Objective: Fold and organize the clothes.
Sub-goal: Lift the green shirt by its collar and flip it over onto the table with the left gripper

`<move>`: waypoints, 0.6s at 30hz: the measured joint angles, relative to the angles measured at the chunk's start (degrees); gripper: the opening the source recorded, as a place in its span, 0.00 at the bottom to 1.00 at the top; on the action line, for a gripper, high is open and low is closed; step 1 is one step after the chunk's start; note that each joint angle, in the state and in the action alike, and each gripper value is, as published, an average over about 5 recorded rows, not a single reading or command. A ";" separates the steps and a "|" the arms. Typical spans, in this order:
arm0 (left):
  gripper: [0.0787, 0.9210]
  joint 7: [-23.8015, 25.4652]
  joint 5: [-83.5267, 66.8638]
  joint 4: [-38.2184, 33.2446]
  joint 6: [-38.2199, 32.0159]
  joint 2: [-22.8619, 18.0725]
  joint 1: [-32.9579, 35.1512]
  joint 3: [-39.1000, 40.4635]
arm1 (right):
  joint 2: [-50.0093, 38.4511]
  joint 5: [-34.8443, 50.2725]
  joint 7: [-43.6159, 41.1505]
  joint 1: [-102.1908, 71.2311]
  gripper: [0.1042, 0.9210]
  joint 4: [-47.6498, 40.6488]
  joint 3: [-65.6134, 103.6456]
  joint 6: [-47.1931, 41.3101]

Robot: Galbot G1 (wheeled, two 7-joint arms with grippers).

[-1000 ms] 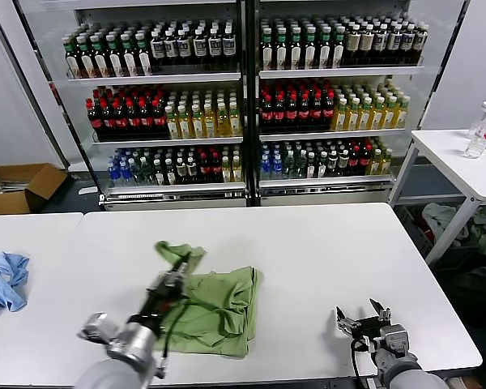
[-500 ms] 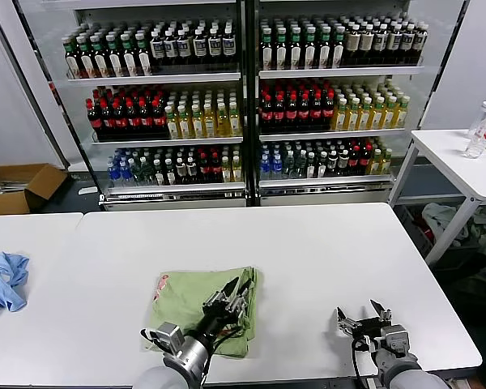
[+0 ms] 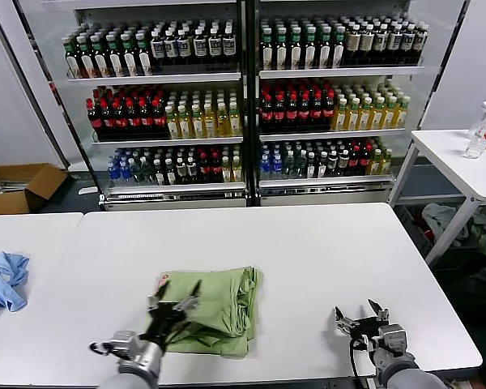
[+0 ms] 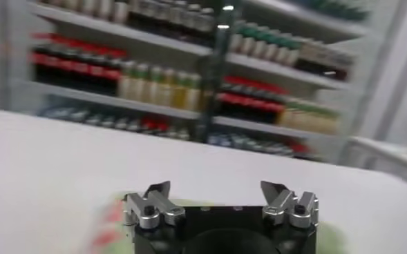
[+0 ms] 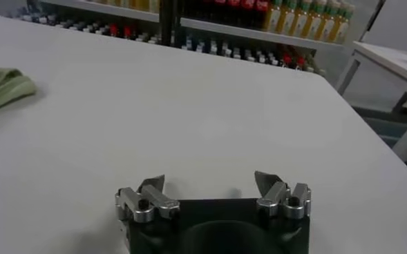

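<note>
The clothes are one pale green shirt [image 3: 219,304], lying folded in a compact bundle on the white table [image 3: 308,251], left of centre. A small pink-red patch shows at its far left corner. My left gripper [image 3: 175,305] hovers open just over the shirt's near left part, with nothing between its fingers; in the left wrist view [image 4: 215,188] the jaws stand wide apart over the shirt. My right gripper [image 3: 362,317] rests open and empty near the table's front right edge. The right wrist view [image 5: 209,183] shows the shirt's edge [image 5: 1,84] far off.
A crumpled blue cloth [image 3: 2,279] lies on the neighbouring table at the left. Drink coolers [image 3: 243,97] full of bottles stand behind. A side table [image 3: 462,158] with bottles is at the right, and a cardboard box [image 3: 20,186] sits on the floor at the left.
My left gripper carried a raised part of the shirt over to the right, laid it down, opened, and drew back to the left. The right arm stayed still.
</note>
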 measured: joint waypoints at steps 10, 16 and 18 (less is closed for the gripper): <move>0.88 -1.40 -13.57 -0.01 7.11 -0.84 1.66 -5.72 | 0.59 -0.04 0.08 -0.05 0.88 0.66 0.03 -0.07; 0.88 -0.01 -17.40 1.27 9.61 -1.13 0.81 -5.84 | 0.49 -0.09 0.10 -0.62 0.88 1.25 0.54 -0.11; 0.88 0.70 -17.83 1.95 10.08 -1.01 0.37 -5.78 | 0.43 -0.09 0.11 -0.90 0.88 1.52 0.85 -0.12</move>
